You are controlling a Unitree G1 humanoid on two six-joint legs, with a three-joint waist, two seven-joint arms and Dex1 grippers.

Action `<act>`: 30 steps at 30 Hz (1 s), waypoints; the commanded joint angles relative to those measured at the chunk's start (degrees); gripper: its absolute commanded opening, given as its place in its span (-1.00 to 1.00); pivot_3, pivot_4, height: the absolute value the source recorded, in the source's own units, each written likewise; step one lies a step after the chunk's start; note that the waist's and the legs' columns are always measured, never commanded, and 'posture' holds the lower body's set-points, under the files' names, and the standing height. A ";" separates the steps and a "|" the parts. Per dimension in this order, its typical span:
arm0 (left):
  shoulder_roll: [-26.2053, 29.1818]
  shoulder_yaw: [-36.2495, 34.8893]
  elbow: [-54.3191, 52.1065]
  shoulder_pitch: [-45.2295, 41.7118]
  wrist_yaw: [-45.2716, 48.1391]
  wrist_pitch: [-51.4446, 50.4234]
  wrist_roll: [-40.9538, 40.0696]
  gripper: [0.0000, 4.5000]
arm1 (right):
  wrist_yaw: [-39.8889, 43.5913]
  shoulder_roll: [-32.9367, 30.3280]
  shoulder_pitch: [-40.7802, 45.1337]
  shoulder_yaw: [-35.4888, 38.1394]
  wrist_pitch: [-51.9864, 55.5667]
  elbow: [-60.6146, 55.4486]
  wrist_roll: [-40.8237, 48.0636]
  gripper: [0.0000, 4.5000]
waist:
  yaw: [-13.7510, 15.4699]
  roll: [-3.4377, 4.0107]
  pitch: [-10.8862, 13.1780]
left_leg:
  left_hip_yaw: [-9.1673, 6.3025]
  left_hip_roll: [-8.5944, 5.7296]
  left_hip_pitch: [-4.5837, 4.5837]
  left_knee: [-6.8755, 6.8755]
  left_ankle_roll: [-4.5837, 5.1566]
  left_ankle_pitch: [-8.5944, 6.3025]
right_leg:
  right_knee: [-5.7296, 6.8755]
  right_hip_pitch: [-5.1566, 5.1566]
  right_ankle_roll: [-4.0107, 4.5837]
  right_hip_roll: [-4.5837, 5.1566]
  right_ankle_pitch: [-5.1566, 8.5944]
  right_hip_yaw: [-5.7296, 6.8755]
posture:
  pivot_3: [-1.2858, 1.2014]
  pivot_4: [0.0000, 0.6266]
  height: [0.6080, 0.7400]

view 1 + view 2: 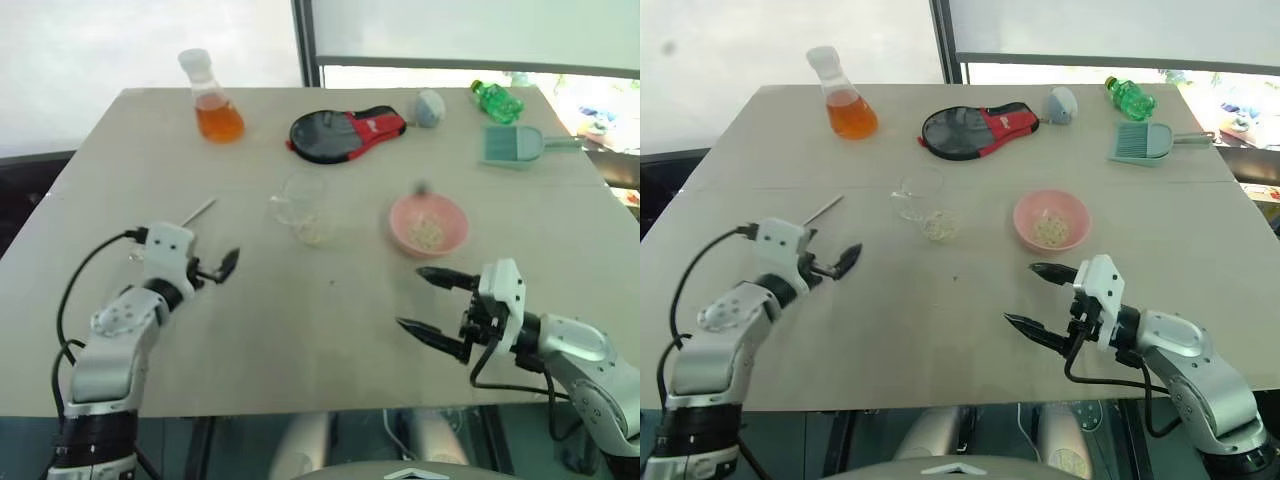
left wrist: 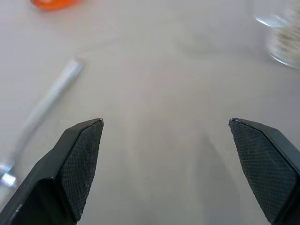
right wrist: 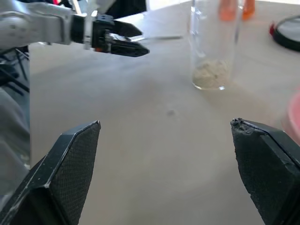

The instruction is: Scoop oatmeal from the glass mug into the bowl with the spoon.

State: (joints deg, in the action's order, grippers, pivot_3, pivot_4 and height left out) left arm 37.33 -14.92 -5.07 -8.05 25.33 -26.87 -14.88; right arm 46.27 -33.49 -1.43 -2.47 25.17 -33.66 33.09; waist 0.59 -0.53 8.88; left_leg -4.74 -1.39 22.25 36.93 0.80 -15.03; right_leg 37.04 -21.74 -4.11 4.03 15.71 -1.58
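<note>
Both wide open and holding nothing, left gripper (image 1: 222, 268) close to the spoon (image 1: 197, 212) lying flat on the table (image 1: 330, 340), likely to grab it, right gripper (image 1: 430, 305) waiting below the pink bowl (image 1: 428, 224), glass mug (image 1: 304, 208) with oatmeal (image 3: 210, 73) between

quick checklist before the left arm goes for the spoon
1. Left end effector open and empty: ok.
2. Right end effector open and empty: ok.
3. Spoon free on the table, beside the left end effector, nothing on it: ok.
4. Glass mug upright with oatmeal at its bottom: ok.
5. Bowl upright, near the mug, already some oatmeal in it: ok.
6. Spoon's scoop end facing up: cannot tell.
</note>
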 commanded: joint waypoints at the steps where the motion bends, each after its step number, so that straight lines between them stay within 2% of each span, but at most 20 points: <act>1: 5.30 0.87 11.00 -9.62 3.27 -2.04 1.63 0.99 | -1.50 1.10 2.96 -1.32 1.94 -1.83 1.30 1.00 | 0.08 -0.13 0.11 | -0.08 -0.05 0.17 0.02 -0.05 0.03 | 0.01 -0.12 0.00 0.00 0.00 0.09 | 0.03 -0.52 1.00; 2: 6.61 1.85 13.97 -11.95 4.29 -2.02 2.40 0.99 | -1.59 1.28 3.07 -1.52 1.84 -1.53 0.90 1.00 | 0.04 -0.15 0.13 | -0.26 -0.16 0.49 0.12 -0.25 0.15 | 0.05 -0.39 -0.01 -0.02 -0.01 0.28 | 0.03 -0.52 1.00; 8: 11.53 4.58 28.05 -21.23 8.22 0.35 5.79 0.99 | -2.21 1.21 0.93 -0.89 0.14 -0.75 -1.07 1.00 | -0.26 -0.21 0.19 | -0.19 -0.32 0.63 0.16 -0.29 0.17 | 0.01 -0.42 -0.01 0.09 0.00 0.19 | 0.03 -0.52 1.00; 16: 14.36 7.91 40.03 -23.87 15.42 -0.09 8.30 0.99 | -3.98 2.33 -0.28 -0.37 -1.07 -0.87 -2.39 1.00 | -1.40 -0.27 0.25 | -0.20 -0.31 0.60 0.30 -0.23 0.14 | 0.52 -0.55 -0.02 0.07 0.00 0.18 | 0.03 -0.52 1.00; 19: 15.11 8.43 44.41 -24.89 17.44 -0.22 8.72 0.62 | -4.34 2.48 -0.71 -0.28 -1.49 -0.75 -2.67 1.00 | -1.56 -0.27 0.25 | -0.19 -0.31 0.49 0.35 -0.18 0.13 | 0.80 -0.58 -0.02 0.06 0.00 0.14 | 0.03 -0.52 1.00; 21: 15.65 8.26 48.18 -26.14 18.04 -0.38 8.85 0.26 | -4.51 2.58 -0.67 -0.26 -1.85 -0.42 -2.91 1.00 | -1.73 -0.27 0.25 | -0.19 -0.29 0.40 0.38 -0.20 0.15 | 0.94 -0.58 -0.02 0.03 0.01 0.13 | 0.03 -0.52 1.00; 22: 15.93 8.45 49.68 -26.62 18.42 -0.10 9.12 0.00 | -4.59 2.66 -0.60 -0.22 -1.98 -0.26 -2.98 1.00 | -1.81 -0.27 0.25 | -0.19 -0.27 0.36 0.39 -0.20 0.16 | 0.99 -0.56 -0.02 0.00 0.01 0.13 | 0.03 -0.52 1.00; 23: 16.21 8.73 50.88 -26.97 18.57 0.42 9.55 -0.15 | -4.67 2.74 -0.53 -0.11 -2.05 -0.16 -2.99 1.00 | -1.99 -0.27 0.25 | -0.19 -0.25 0.34 0.40 -0.21 0.16 | 1.02 -0.56 -0.03 -0.02 0.00 0.13 | 0.03 -0.52 1.00; 27: 17.01 9.21 55.15 -28.18 18.97 1.40 10.39 -0.98 | -4.44 2.64 -0.34 0.09 -2.19 0.20 -2.97 1.00 | -2.97 -0.25 0.23 | -0.18 -0.24 0.29 0.40 -0.21 0.17 | 1.09 -0.56 -0.02 -0.03 0.00 0.11 | 0.03 -0.52 1.00; 30: 16.93 8.43 56.31 -28.30 17.62 2.47 10.13 -0.98 | -4.11 2.47 -0.35 0.39 -2.36 0.49 -2.98 1.00 | -3.08 -0.24 0.23 | -0.10 -0.24 0.24 0.39 -0.21 0.17 | 1.10 -0.57 -0.02 -0.03 0.00 0.02 | 0.03 -0.52 1.00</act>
State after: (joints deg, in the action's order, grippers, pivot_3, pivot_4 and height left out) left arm 53.16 -6.26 48.69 -37.44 44.65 -24.20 -6.58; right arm 41.96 -30.99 -2.12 -3.46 24.20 -32.45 29.70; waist -2.49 -0.77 9.11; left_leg -4.85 -1.63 22.49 37.32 0.59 -14.87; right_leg 38.14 -22.30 -4.14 4.00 15.72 -1.56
